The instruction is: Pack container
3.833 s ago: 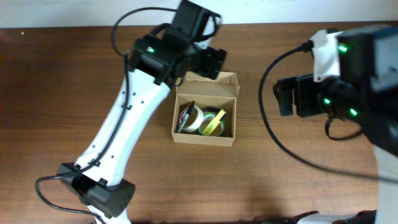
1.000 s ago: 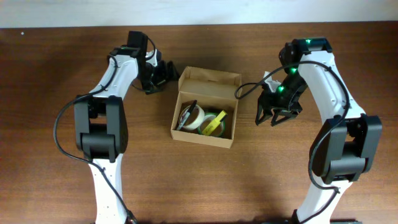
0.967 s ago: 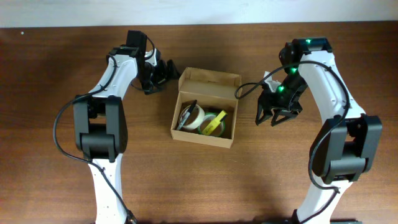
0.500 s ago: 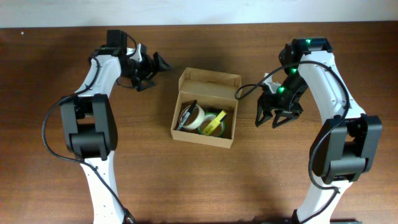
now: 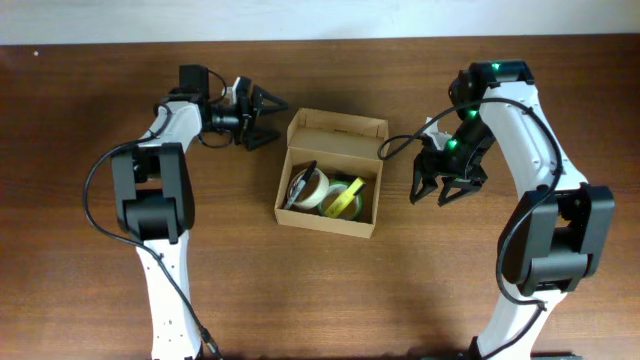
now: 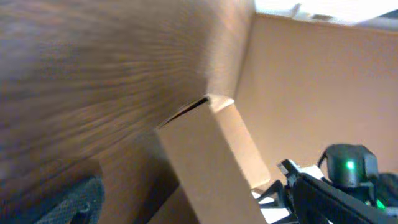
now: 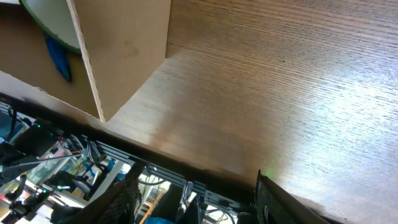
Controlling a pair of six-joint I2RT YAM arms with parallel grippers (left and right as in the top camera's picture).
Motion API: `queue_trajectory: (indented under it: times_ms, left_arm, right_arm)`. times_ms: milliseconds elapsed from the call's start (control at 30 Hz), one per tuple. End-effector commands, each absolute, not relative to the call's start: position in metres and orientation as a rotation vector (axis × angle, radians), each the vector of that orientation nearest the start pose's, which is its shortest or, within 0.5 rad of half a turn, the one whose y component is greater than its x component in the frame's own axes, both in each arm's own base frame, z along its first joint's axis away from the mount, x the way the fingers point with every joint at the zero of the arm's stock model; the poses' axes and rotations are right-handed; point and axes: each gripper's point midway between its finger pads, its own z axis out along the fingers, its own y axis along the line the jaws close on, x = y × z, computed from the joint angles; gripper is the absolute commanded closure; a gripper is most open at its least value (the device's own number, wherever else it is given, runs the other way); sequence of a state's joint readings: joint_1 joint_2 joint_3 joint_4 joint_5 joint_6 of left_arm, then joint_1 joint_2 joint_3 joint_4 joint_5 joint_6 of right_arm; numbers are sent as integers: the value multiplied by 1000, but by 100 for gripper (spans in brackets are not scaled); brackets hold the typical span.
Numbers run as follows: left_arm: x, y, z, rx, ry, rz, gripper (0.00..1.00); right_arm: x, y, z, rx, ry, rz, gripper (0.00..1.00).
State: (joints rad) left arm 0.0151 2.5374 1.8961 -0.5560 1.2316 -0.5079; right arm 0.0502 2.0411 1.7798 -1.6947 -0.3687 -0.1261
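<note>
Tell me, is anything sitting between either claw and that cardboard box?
Nothing visible does. The left gripper, open, points at the upper left corner of the container across bare table. The right gripper, also open, has only wood between; its black cable loops near the box's right corner.

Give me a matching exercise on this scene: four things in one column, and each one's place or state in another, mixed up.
1 left gripper
2 right gripper
3 container
4 yellow-green roll

A inside the container
B flap lid open
C off the container's right side
D near the container's far left corner

Pairs: 1-D, 2-C, 3-B, 4-A
</note>
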Motion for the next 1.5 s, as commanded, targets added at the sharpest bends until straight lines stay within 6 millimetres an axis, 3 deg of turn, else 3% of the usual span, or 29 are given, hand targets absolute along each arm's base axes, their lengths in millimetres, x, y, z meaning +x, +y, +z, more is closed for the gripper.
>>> queue_trajectory:
  times_ms: [0, 300, 533, 900, 1467]
  left_arm:
    - [514, -170, 47, -304, 2451, -2021, 2]
    - [520, -191, 77, -148, 2344, -2165, 3]
    - [519, -194, 80, -142, 2342, -2186, 4]
    - [516, -200, 78, -151, 2361, -2192, 5]
    - [504, -222, 49, -232, 2460, -2196, 6]
  right_arm:
    - [299, 77, 138, -154, 3403, 680, 40]
    - [299, 77, 138, -154, 3403, 679, 39]
    - [299, 77, 138, -154, 3403, 679, 39]
    - [299, 77, 138, -154, 3403, 679, 39]
    - [299, 77, 138, -155, 3402, 679, 39]
